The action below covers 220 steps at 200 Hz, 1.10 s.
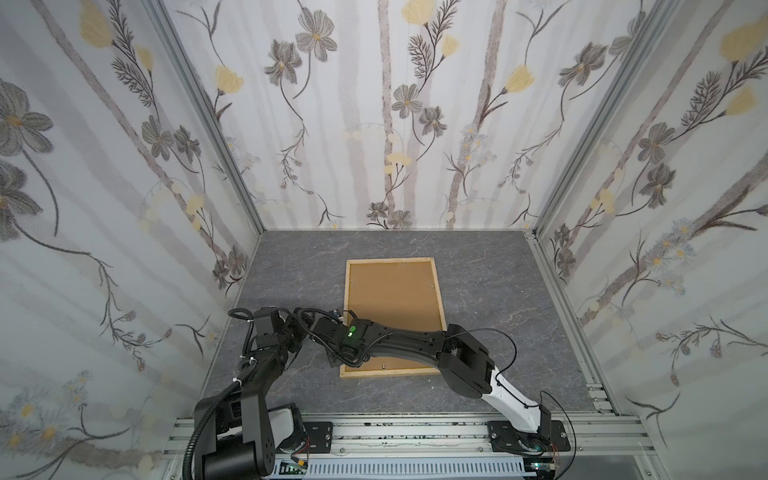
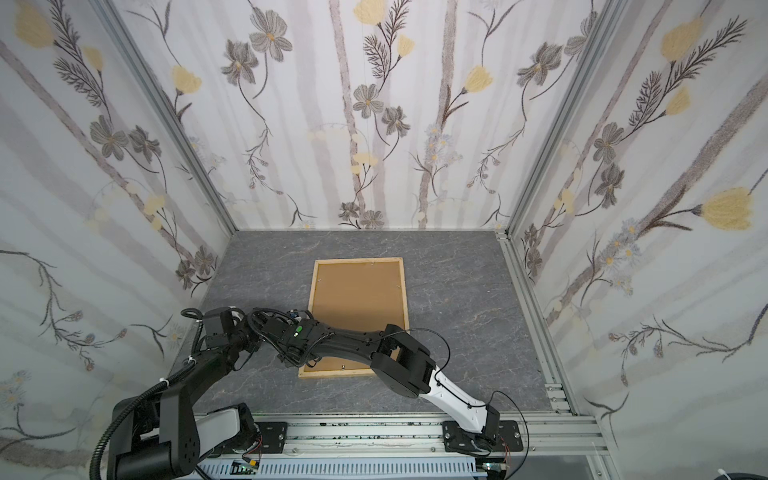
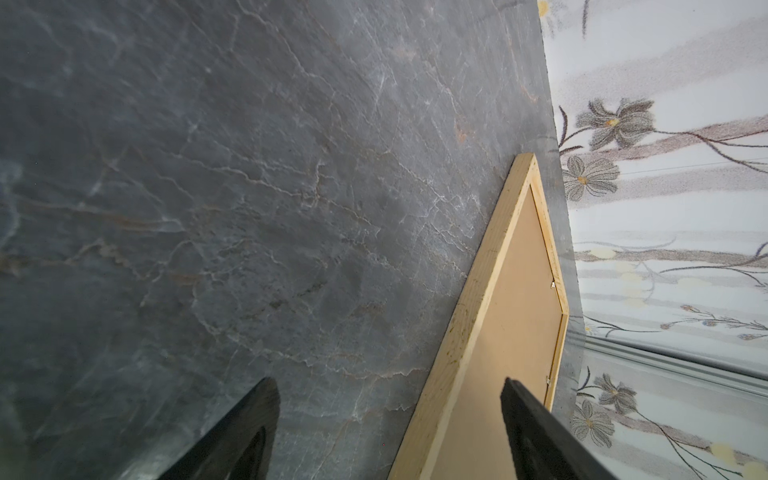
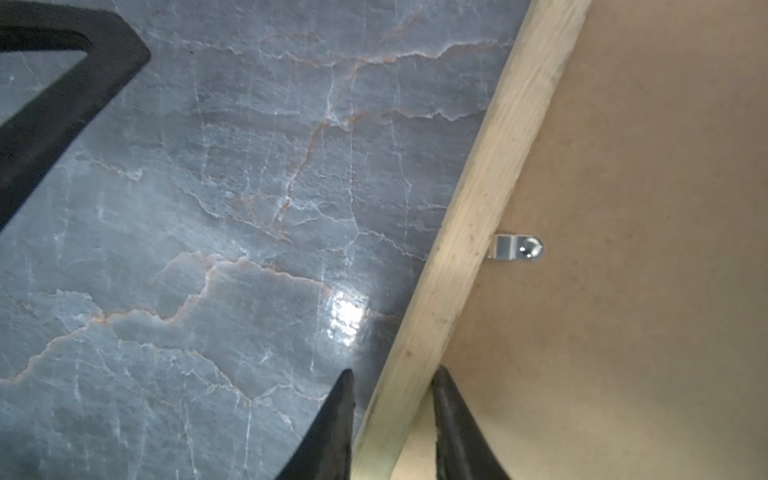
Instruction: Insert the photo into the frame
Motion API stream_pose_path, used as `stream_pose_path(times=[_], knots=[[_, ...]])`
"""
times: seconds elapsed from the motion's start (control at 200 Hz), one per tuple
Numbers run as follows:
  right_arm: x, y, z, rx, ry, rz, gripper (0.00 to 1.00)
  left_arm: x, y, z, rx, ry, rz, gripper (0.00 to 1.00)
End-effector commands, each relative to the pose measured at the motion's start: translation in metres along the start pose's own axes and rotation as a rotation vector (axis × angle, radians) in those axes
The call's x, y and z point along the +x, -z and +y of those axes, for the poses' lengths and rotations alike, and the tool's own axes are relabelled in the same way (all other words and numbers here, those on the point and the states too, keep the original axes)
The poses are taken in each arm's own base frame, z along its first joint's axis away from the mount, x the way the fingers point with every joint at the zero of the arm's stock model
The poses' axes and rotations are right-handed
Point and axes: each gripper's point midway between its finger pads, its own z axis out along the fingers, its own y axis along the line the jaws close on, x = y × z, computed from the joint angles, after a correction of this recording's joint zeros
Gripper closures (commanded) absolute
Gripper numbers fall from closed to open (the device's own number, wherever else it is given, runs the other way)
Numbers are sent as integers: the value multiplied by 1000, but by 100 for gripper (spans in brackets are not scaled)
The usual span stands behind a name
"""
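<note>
The frame [image 1: 390,261] [image 2: 358,260], made of light wood strips, lies flat on the table in both top views. A brown backing panel [image 1: 392,295] fills it. The photo shows in no view. My left gripper [image 3: 389,382] is open, with both fingers over the table, left of the frame. My right gripper [image 4: 395,371] reaches across and is closing on the frame's long left strip [image 4: 469,232] nearer the front corner. In both top views the arms hide both grippers' fingers.
The grey marble table [image 1: 498,291] is walled on three sides by floral panels. An aluminium rail [image 1: 415,432] runs along the front. A small metal tab [image 4: 519,247] sits on the panel by the strip. Only the right arm reaches over the frame's near-left part.
</note>
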Motion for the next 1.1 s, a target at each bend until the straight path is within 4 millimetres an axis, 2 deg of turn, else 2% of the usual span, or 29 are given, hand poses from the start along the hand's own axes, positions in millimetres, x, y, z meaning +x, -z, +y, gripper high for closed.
stream_pose_path(times=[0.0,0.09,0.315,0.54,0.695,0.804,0.904,1.094], knots=[[15,-10,-7,42,-8,41,74,-3,1,-6,27,-10,-14,17],[20,-10,-17,91,3,51,80,-3,2,-7,30,-11,-13,17],[22,7,-48,202,26,31,80,2,3,-7,35,-20,0,16],[30,18,-60,224,19,32,81,12,0,-9,40,-33,27,16],[34,17,-61,214,6,39,64,17,-2,-15,53,-50,46,16],[40,14,-65,218,-3,43,62,23,-4,-24,84,-70,75,16],[44,10,-67,218,-3,55,68,29,-7,-30,100,-87,101,16],[42,13,-66,207,-4,41,94,45,-12,-45,167,-116,173,16]])
